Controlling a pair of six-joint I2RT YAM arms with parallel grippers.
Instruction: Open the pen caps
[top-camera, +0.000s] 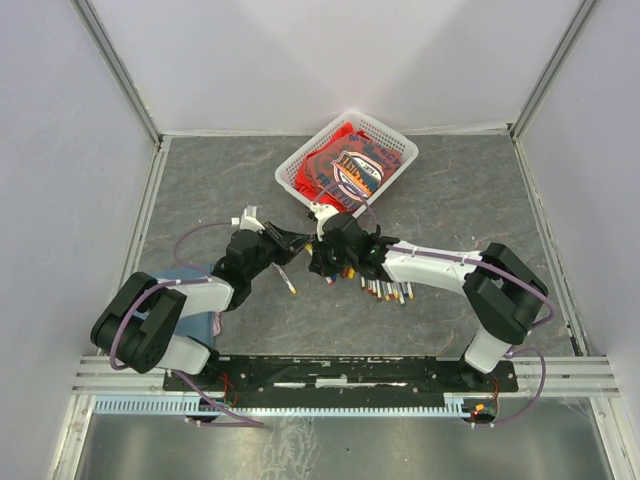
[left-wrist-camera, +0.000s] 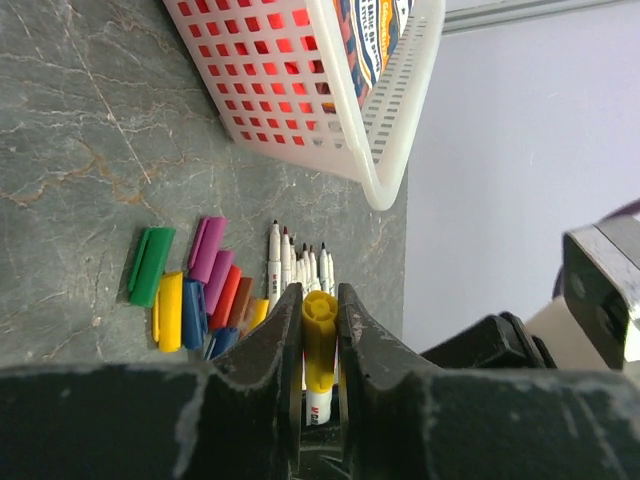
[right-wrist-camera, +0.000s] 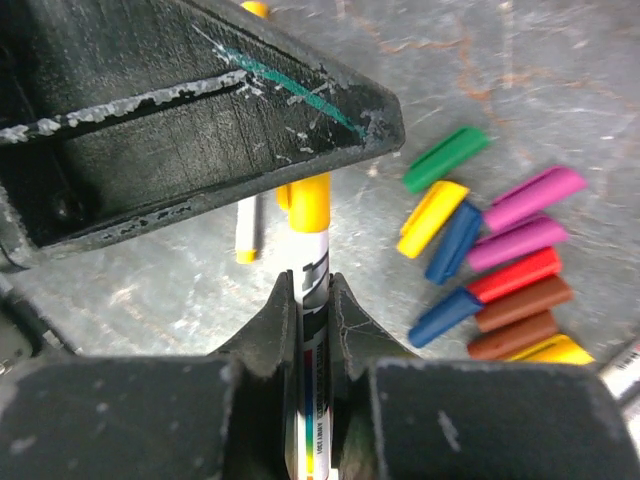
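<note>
My left gripper is shut on the yellow pen cap of a white pen. My right gripper is shut on the same pen's white barrel, just below the yellow cap. The cap still sits on the barrel. In the top view the two grippers meet above the table's middle, left and right. Several loose pen caps lie on the table: green, yellow, blue, purple, red. They also show in the left wrist view.
A white basket holding a red packet stands at the back. A row of uncapped white pens lies below my right gripper. One loose pen lies left of them. A blue cloth lies under the left arm.
</note>
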